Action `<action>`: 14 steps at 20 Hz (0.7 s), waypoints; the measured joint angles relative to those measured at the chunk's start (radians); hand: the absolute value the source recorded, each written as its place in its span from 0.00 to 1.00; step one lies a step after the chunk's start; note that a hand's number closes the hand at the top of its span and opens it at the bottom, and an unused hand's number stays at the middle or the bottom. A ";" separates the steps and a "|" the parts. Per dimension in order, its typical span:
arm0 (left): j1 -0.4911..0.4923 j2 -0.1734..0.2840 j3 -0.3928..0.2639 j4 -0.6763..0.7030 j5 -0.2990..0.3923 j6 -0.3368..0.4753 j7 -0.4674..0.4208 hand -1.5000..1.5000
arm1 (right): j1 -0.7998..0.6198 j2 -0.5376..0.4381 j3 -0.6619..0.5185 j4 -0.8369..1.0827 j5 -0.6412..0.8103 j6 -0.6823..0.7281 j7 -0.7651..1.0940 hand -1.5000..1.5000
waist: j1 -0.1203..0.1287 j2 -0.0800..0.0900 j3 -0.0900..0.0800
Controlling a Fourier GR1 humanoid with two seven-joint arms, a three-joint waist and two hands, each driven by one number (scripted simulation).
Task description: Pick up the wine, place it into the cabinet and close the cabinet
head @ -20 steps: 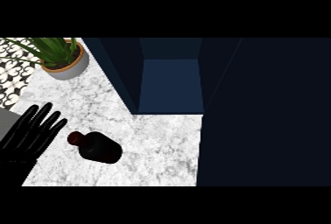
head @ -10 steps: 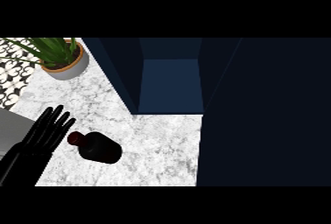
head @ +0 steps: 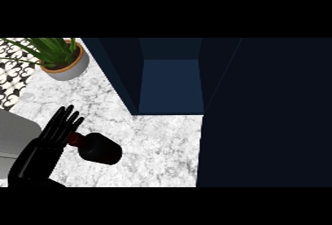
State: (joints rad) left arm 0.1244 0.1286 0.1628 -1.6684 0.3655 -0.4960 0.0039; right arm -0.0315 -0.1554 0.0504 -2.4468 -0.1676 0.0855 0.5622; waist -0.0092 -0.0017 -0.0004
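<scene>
The biggest thing in my view is the cabinet, dark blue, standing open with its lit interior facing the counter, and what I take to be its door a dark slab down the right side. The marble counter runs in front of it, with a potted plant in the far left corner, well apart from the work. Coming in from the lower left is my left hand, fingers straight and spread, holding nothing, its fingertips reaching past the neck of the wine. The bottle stands upright on the counter just beside that hand; I cannot tell whether the hand touches the neck or only overlaps it from this angle. The right hand is out of sight. As I judge it, the step is the grasp, and I would do it by shifting the palm toward the wider body before curling the fingers round, since a standing bottle may tip over if nudged at the neck.
</scene>
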 measured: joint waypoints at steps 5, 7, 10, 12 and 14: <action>-0.018 -0.002 -0.009 0.101 -0.058 -0.041 -0.090 0.00 | -0.042 0.010 0.022 -0.013 0.008 -0.028 0.047 0.00 | 0.001 0.000 0.000; -0.025 0.005 -0.005 0.140 -0.062 -0.063 -0.114 0.00 | -0.034 0.009 0.012 -0.019 0.004 -0.021 0.048 0.00 | 0.001 0.000 0.000; -0.046 -0.002 -0.013 0.211 -0.101 -0.075 -0.169 0.00 | -0.047 0.008 0.003 -0.021 0.001 -0.014 0.057 0.00 | 0.001 0.000 0.000; -0.055 -0.010 -0.022 0.220 -0.110 -0.072 -0.173 0.00 | -0.058 0.003 -0.022 -0.018 -0.001 -0.006 0.062 0.00 | 0.003 0.000 0.000; -0.055 -0.010 -0.019 0.253 -0.121 -0.079 -0.199 0.00 | -0.049 0.007 -0.025 -0.009 0.001 0.003 0.049 0.00 | 0.003 0.000 0.000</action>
State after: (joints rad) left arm 0.0699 0.1186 0.1442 -1.4152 0.2446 -0.5747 -0.1955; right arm -0.0801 -0.1481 0.0250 -2.4562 -0.1668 0.0881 0.6116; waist -0.0065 -0.0014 -0.0003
